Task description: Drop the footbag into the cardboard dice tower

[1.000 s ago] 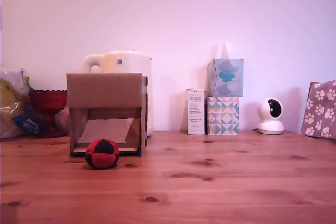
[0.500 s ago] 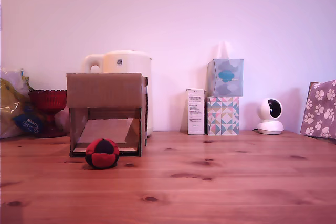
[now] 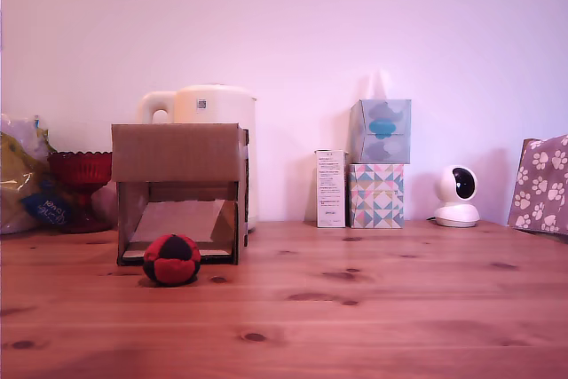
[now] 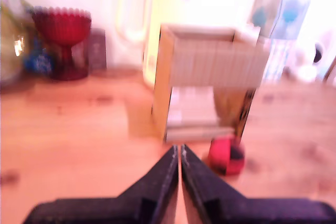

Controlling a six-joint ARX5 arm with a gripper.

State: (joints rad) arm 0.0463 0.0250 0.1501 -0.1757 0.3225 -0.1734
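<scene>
- footbag (image 3: 172, 259) sits on the surface (image 3: 373, 308), touching or just before the tower (image 3: 179, 193) at its front cut-out.
- hand (image 4: 180, 153), seen only from the wrist, has fingers pressed together, holding nothing.
- footbag (image 4: 226, 155) lies ahead of the fingertips and off to one side, near, between hand and tower (image 4: 207, 90).

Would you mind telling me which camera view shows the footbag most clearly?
The exterior view shows the footbag best: sharp and unobstructed on the table, in front of the cardboard dice tower, its red and black panels distinct. The wrist view shows it only as a motion-blurred blob beyond the gripper.
</scene>
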